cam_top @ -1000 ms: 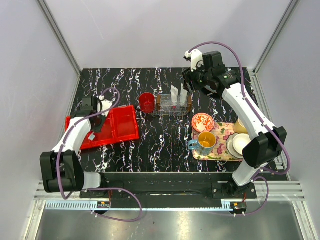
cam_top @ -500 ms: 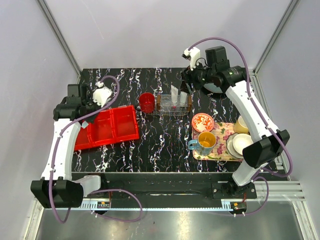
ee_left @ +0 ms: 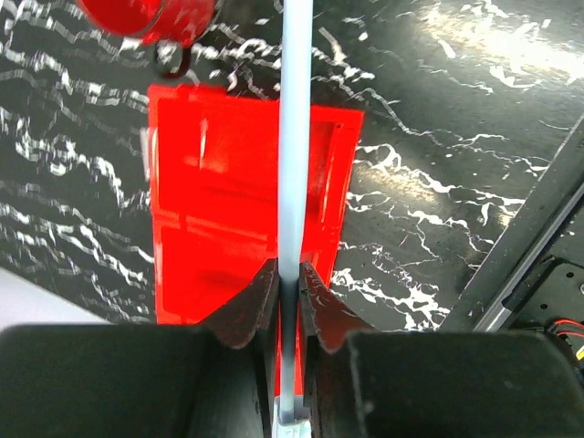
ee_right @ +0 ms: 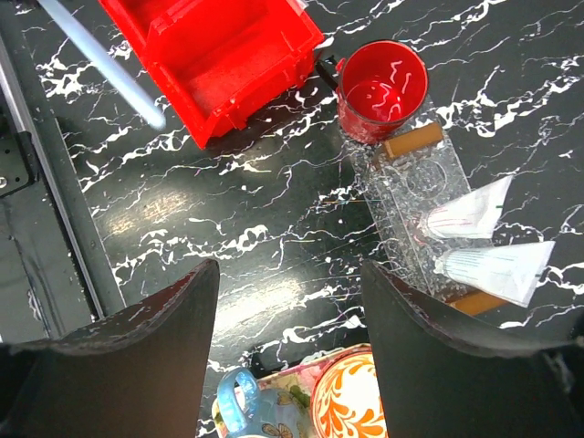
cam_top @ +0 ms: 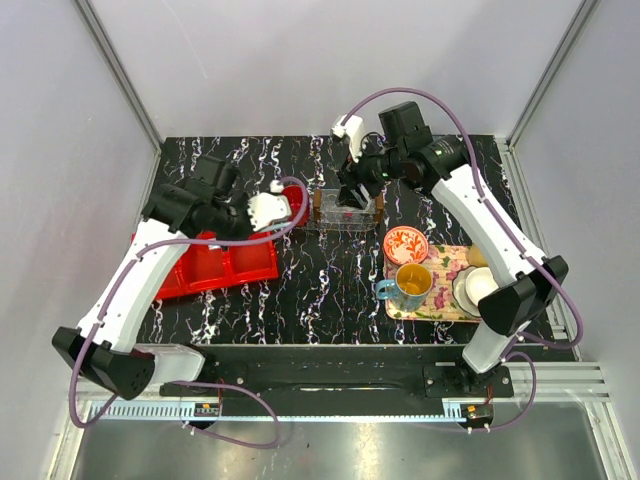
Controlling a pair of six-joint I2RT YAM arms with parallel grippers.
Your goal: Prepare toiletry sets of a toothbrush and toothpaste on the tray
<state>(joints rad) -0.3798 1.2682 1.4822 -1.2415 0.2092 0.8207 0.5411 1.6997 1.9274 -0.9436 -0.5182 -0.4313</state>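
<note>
At the far left of the table sits the red bin [cam_top: 215,262]. Your left end effector [ee_left: 288,278] hangs above it and is pinching the toothbrush [ee_left: 294,137] near one end. The long handle sticks straight out past the fingers.

To the right of the bin stands the red cup [ee_right: 381,87]. Just right of the cup lies the clear tray [ee_right: 411,187], with two toothpaste tubes [ee_right: 470,216] lying on it side by side. Your right end effector [ee_right: 287,274] hangs over that tray. Its fingers are spread wide and there is nothing between them. Farther right is the flowery tray [cam_top: 445,262] with a blue mug [cam_top: 410,284] and other dishes. Leave those alone.

The step now looks like handing the toothbrush to your right end effector. The red cup stands in the way, so carry the brush high enough that its far tip cannot knock the cup over. Your right arm is waiting to take the brush, so keep its fingers open and bring the brush to them. Turn the brush so it fits between those fingers, and bring it in slowly. Let go only when the right fingers have closed on it. The tray looks light, so a hard push could slide it.
</note>
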